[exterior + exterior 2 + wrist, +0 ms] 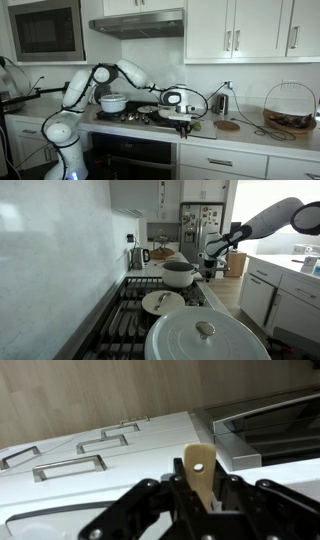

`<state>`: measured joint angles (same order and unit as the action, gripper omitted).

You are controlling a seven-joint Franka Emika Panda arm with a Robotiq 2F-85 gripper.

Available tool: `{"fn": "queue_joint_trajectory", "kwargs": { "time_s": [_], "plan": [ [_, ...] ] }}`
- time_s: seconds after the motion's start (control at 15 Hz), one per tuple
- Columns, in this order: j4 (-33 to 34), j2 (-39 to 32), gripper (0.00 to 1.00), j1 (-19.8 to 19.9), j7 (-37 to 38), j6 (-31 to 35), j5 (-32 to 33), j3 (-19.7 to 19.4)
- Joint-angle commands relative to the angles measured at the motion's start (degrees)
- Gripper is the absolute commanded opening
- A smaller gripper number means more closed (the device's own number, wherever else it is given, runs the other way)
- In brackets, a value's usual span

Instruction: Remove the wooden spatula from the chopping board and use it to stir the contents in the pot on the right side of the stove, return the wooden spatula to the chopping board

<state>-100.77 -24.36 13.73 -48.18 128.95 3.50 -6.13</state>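
In the wrist view my gripper is shut on the wooden spatula. Its light-tan handle end, with a small hole, sticks up between the black fingers. In an exterior view the gripper hangs just above the chopping board, at the right end of the black stove. From the side, the gripper sits beyond the small white pot with the dark rim. The spatula's blade is hidden below the fingers.
A large white lidded pot and a small pan stand on the stove. A round brown disc, a kettle and a wire basket are on the counter. White drawers lie below.
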Motion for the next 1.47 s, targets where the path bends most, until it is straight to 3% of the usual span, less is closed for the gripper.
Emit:
{"fn": "queue_joint_trajectory", "kwargs": {
  "time_s": [0.0, 1.4],
  "plan": [
    [1.42, -0.17, 0.07, 0.18, 0.13, -1.43, 1.43, 0.48],
    [17.77, 0.36, 0.07, -0.51, 1.02, -11.71, 1.01, 1.39]
  ]
}}
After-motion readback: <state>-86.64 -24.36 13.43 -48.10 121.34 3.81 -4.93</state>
